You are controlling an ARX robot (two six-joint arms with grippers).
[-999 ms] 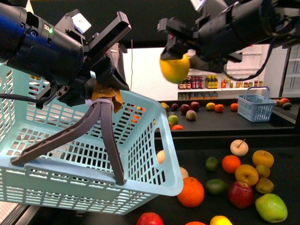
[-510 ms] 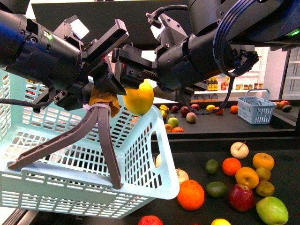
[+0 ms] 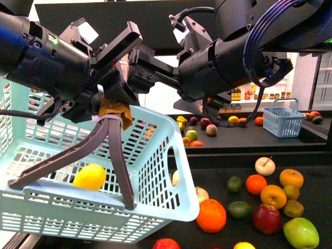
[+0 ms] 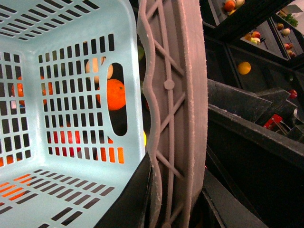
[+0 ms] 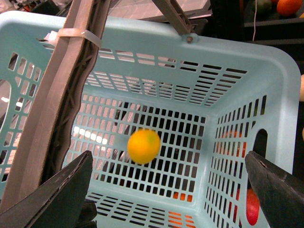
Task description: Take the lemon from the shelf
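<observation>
Lemon (image 3: pixel 90 176) low inside the basket (image 3: pixel 151 175), straight below my right gripper (image 3: pixel 145 67), which hangs spread wide and empty; my left gripper (image 3: pixel 111 101) clamps the basket's handle (image 3: pixel 117 155).

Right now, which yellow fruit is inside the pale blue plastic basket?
The smooth, oval bright yellow lemon: it alone is inside the pale blue plastic basket. Other yellow fruits, like the golden-yellow apple, sit outside on the black shelf.
</observation>
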